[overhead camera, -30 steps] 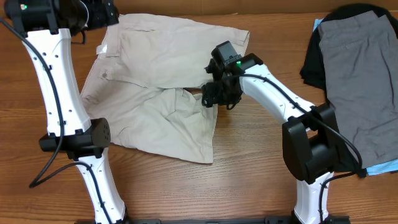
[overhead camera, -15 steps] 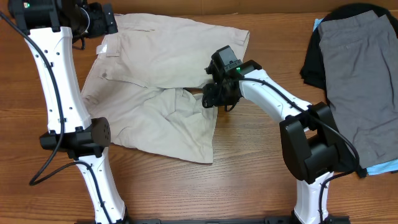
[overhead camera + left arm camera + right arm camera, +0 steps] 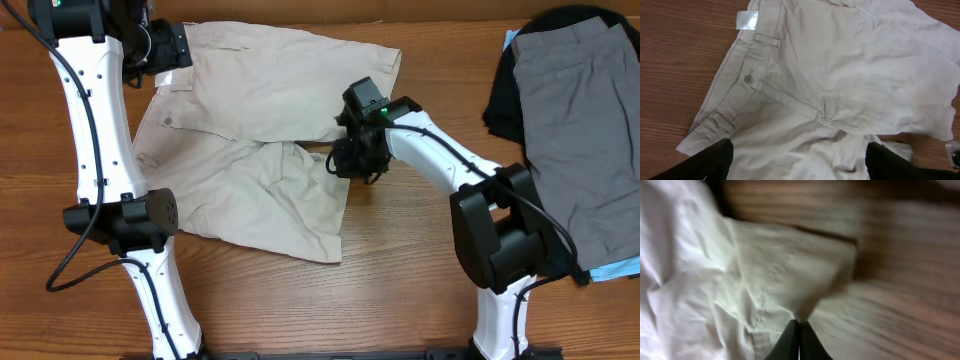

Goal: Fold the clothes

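While grey shorts [image 3: 580, 130] atop a black garment [image 3: 503, 95] lie far right on the wooden bench [image 3: 400, 265], cream cotton shorts [image 3: 260, 100] sprawl centre-left, rumpled, waistband button showing. Over the waistband, left hand [image 3: 800, 155] wide. At the hem, right hand [image 3: 798, 330] pinched closed; cloth grip unclear.

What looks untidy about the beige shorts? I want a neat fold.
The beige shorts are not lying flat. The lower leg is crumpled and bunched toward the crotch, and the white label sticks out past the waistband.
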You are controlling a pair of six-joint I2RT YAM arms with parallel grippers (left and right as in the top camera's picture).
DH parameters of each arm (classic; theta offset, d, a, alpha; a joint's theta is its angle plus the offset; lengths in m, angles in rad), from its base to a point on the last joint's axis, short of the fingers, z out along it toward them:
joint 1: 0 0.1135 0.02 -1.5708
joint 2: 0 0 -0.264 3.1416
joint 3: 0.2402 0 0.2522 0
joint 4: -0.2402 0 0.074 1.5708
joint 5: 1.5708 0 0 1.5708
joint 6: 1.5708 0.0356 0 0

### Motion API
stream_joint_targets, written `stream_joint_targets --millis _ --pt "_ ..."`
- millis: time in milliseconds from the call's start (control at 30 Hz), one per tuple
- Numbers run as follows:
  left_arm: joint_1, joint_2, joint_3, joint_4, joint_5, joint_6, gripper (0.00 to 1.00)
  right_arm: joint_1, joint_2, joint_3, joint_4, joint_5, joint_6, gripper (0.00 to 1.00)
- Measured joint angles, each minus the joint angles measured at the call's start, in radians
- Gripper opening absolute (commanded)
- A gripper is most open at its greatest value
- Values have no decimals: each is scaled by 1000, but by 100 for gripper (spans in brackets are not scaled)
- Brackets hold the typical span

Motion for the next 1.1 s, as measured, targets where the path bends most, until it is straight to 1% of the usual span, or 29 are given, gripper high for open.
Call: stream_joint_targets --millis 367,500,567,600,633,700,733,767,867,933,967,1000,1100 --pt "0 0 0 -2 -19 0 85 -102 -53 0 -105 -26 -4 4" --pt "0 0 0 -2 -19 0 85 -200 -88 0 -126 -32 -52 4" --pt "0 0 0 -3 -23 8 85 -272 -94 2 -164 -31 -85 4" --pt "0 0 0 -2 -24 13 85 -306 -94 2 -184 -32 -97 22" --pt "0 0 0 -2 -27 15 85 -315 -94 2 -190 -32 -101 53" --pt "0 0 0 -2 -28 15 86 -323 -94 2 -195 -55 -127 75" --pt "0 0 0 -3 -29 15 86 -306 -94 2 -177 -66 -139 89" --pt "0 0 0 -2 -31 15 86 -291 -94 2 -163 -69 -144 91" --pt "0 0 0 -3 -31 18 89 -190 -94 2 -81 -60 -147 91" --pt "0 0 0 -3 -31 19 89 -138 -91 2 -45 -56 -140 84" --pt "0 0 0 -2 -31 19 89 -112 -87 2 -26 -56 -135 83" --pt "0 0 0 -2 -31 20 90 -90 -79 2 -11 -57 -127 79" --pt "-13 0 0 -3 -34 23 91 -43 -18 2 18 -49 -100 74"
